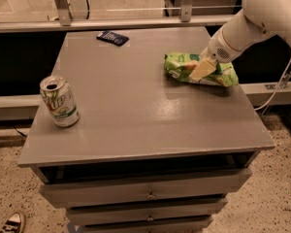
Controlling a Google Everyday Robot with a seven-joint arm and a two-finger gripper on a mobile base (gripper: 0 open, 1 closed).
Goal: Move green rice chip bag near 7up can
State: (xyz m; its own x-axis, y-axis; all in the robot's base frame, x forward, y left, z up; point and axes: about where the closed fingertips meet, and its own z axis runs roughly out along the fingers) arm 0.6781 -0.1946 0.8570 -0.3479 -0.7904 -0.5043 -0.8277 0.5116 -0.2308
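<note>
Gripper (202,69), upper right of frame, sits down on the middle of the green rice chip bag (177,66), which lies long axis left-right on the table (136,123); grip state cannot tell; 7up can (59,102) well apart at far left.

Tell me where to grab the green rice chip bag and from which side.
Grip the green rice chip bag across its narrow width, near its middle, coming from above. It lies flat on the table by the right edge, long axis running left to right, so its crumpled top is the open face. The gripper sits over that middle, its arm reaching in from the right.
</note>
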